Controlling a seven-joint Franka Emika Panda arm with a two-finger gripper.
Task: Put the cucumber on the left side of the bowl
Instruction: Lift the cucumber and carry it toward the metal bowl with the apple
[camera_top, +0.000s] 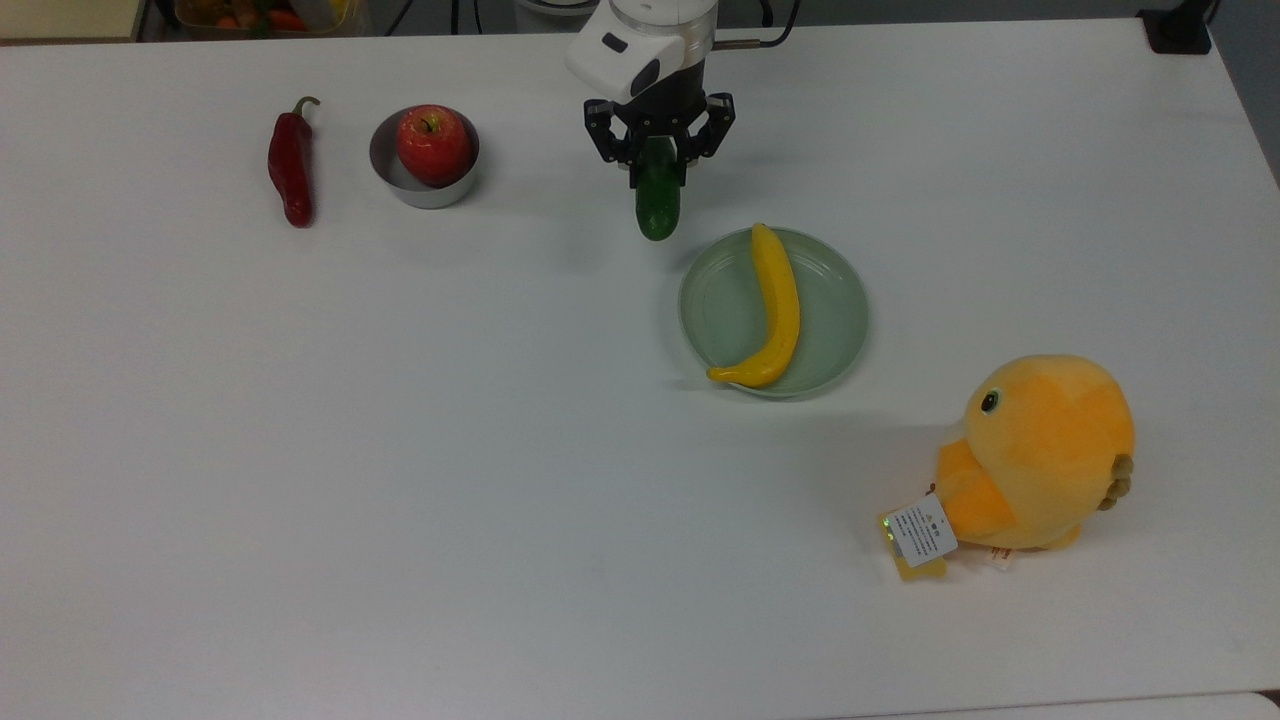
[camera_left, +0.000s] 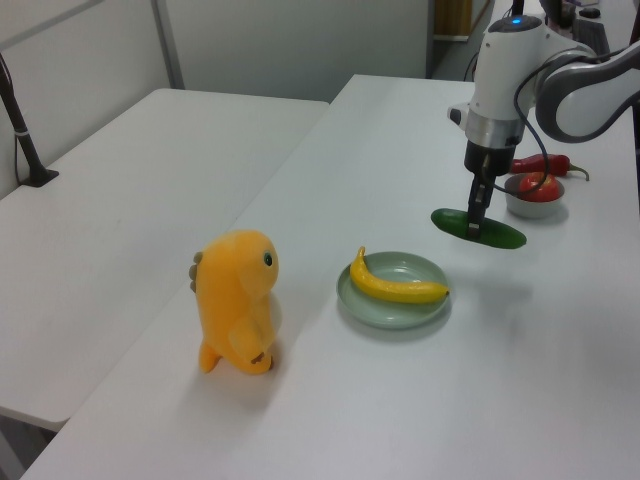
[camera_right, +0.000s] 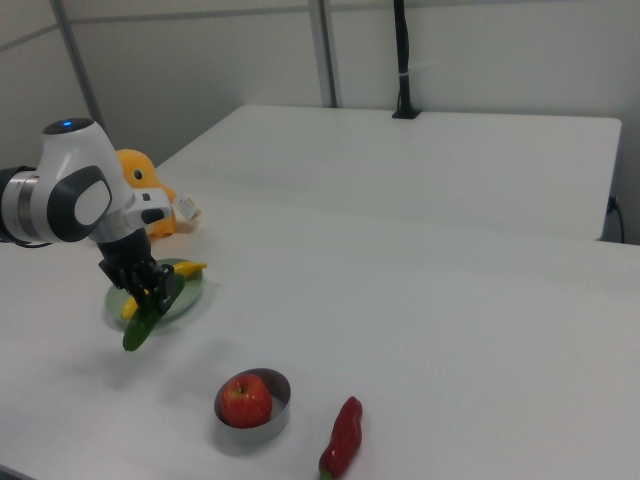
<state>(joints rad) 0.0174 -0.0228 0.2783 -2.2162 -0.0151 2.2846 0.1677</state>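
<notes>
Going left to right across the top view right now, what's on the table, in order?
Red chili pepper → grey bowl holding the apple → cucumber held in the gripper → pale green plate with the banana → orange plush toy.

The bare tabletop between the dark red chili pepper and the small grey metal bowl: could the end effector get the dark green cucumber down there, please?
Probably, though tightly: the gap between chili pepper and bowl looks narrow.

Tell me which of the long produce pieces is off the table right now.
The dark green cucumber, held lifted in the gripper. The red chili lies on the table and the banana on the plate.
</notes>
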